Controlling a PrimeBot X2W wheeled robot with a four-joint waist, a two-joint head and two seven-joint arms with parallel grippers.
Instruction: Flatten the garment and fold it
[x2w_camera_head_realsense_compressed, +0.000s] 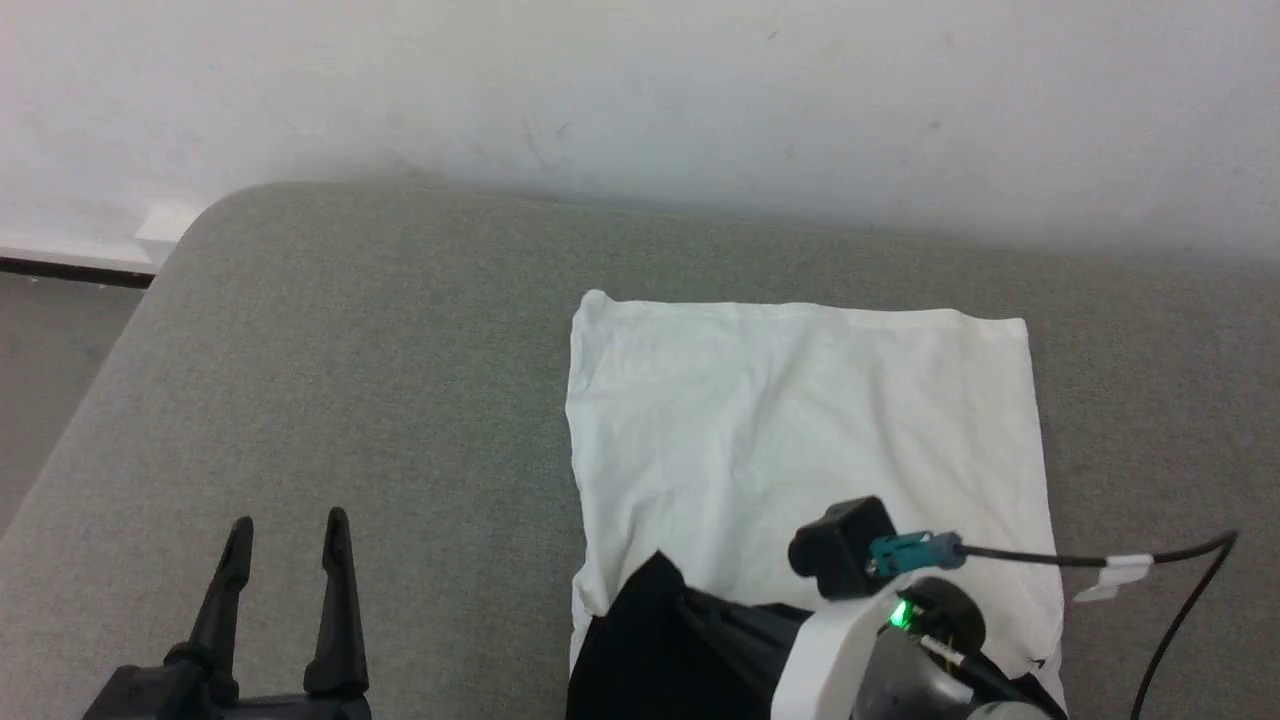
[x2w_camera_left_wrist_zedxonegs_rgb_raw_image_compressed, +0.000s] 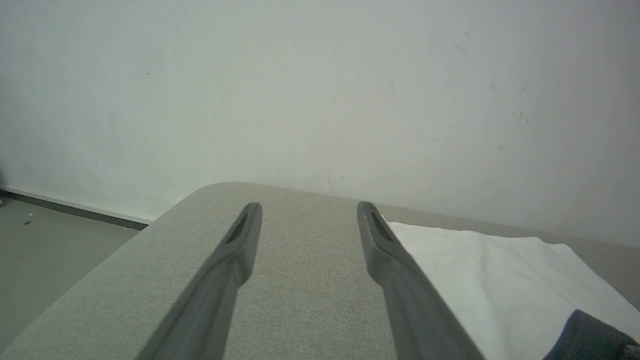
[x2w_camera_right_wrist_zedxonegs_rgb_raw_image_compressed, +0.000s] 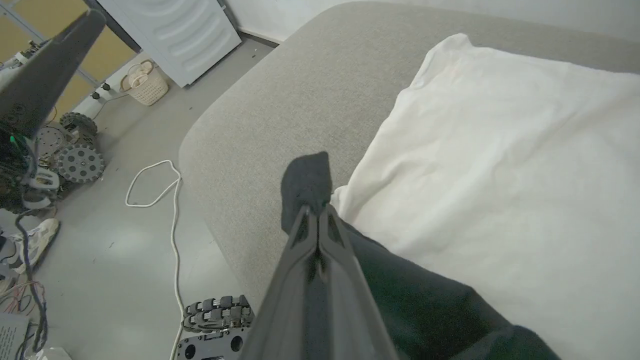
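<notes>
Shirt (x2w_camera_head_realsense_compressed: 800, 430): white body folded into a flat rectangle on the grey cushion (x2w_camera_head_realsense_compressed: 400, 350), spread just beyond the right claw (x2w_camera_right_wrist_zedxonegs_rgb_raw_image_compressed: 318, 212) and off to the right of the left claw (x2w_camera_head_realsense_compressed: 289, 522). Right claw pinched shut on the black sleeve (x2w_camera_right_wrist_zedxonegs_rgb_raw_image_compressed: 425, 300), cuff poking past the tips, rest trailing back beneath the claw. Left claw spread wide, empty, well apart from the cloth. Likely next: sleeve across the white body, right arm nearer

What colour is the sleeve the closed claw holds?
Black. The sleeve shows best in the right wrist view.
</notes>
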